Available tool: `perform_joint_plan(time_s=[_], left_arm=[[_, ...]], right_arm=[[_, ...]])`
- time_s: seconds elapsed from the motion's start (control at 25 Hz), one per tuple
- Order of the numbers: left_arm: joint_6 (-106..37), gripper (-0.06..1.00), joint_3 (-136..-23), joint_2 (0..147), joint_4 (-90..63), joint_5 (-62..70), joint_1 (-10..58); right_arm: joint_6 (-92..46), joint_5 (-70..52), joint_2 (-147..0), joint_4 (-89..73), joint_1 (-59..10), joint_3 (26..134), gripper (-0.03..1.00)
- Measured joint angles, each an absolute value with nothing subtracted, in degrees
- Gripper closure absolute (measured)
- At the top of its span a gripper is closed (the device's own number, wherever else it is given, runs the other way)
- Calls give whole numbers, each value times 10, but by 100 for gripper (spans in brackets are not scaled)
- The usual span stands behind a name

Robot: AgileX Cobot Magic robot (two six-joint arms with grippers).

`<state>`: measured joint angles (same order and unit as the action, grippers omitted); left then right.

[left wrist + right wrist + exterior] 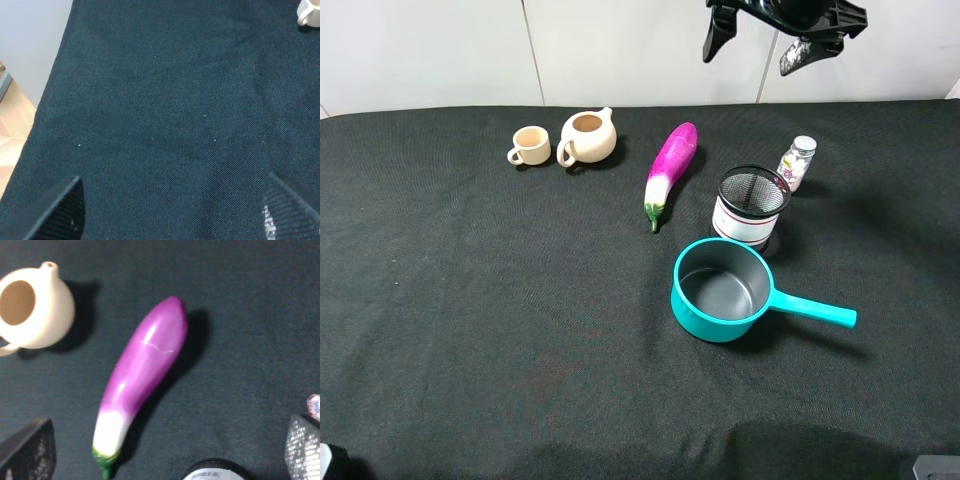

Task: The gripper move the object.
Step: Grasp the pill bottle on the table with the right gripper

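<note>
The small clear bottle with a white cap and a colourful label stands upright at the back right of the black cloth, just behind the black mesh cup. My right gripper hangs open and empty high above the table's back edge, behind and a little to the left of the bottle. In the right wrist view its fingers are spread wide, and only a sliver of the bottle shows at the frame edge. My left gripper is open and empty over bare cloth.
A purple eggplant lies left of the mesh cup. A teal saucepan sits in front of the cup, handle pointing right. A beige teapot and a small beige cup stand at the back left.
</note>
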<state>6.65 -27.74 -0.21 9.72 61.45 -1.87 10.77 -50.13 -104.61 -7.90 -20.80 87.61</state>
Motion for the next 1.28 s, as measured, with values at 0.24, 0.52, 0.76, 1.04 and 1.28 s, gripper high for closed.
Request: perform_joint_plan(time_s=[0.24, 0.52, 0.76, 1.04, 1.28], left_arm=[[67, 23, -277, -2, 97, 615, -19], [67, 23, -277, -2, 97, 615, -19], [67, 23, -277, -2, 97, 615, -19], [67, 23, -277, -2, 97, 615, -19], [67, 23, -277, -2, 97, 615, -19]], right_arm=[[108, -504, -1054, -50, -162, 876, 27], [108, -521, -1054, -14, -130, 876, 27], [108, -533, -1075, -7, -122, 875, 27], [108, -537, -1106, -5, -113, 862, 27], [108, -527, -1130, -6, -111, 857, 27]])
